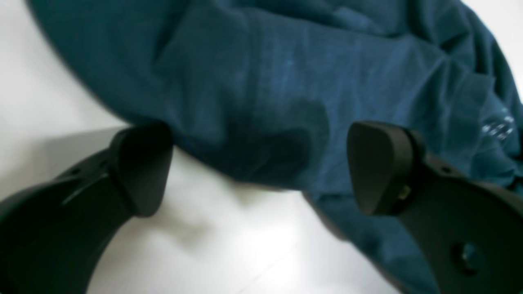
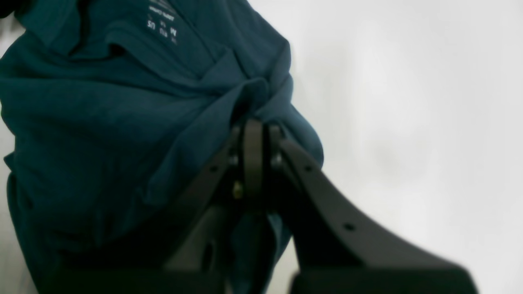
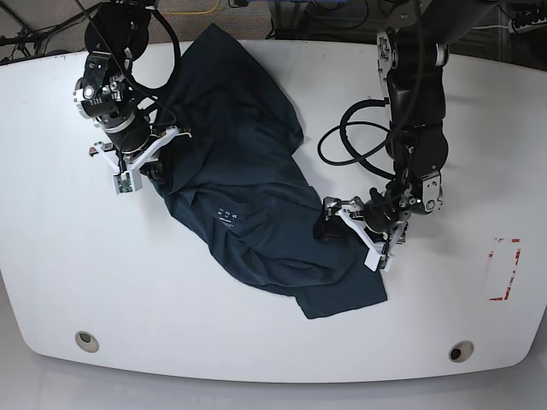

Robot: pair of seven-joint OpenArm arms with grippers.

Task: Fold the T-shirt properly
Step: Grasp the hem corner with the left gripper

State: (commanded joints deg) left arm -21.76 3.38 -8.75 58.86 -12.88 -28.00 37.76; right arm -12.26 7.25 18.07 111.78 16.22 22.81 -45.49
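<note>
The T-shirt (image 3: 248, 188) is dark navy and lies crumpled across the middle of the white table (image 3: 444, 316), its white label print (image 3: 229, 215) facing up. My right gripper (image 2: 253, 126) is shut on a bunched fold of the T-shirt (image 2: 102, 122) below the label print (image 2: 163, 28). In the base view this right gripper (image 3: 154, 169) is at the shirt's left edge. My left gripper (image 1: 261, 171) stands open, and the T-shirt (image 1: 286, 81) edge lies between and beyond its fingers (image 1: 143, 167). In the base view the left gripper (image 3: 346, 243) is at the shirt's right edge.
Black cables (image 3: 342, 137) loop on the table beside the left arm. A red-marked patch (image 3: 502, 269) sits near the table's right edge. Two round holes (image 3: 85, 340) sit near the front edge. Bare white table surrounds the shirt on all sides but the back.
</note>
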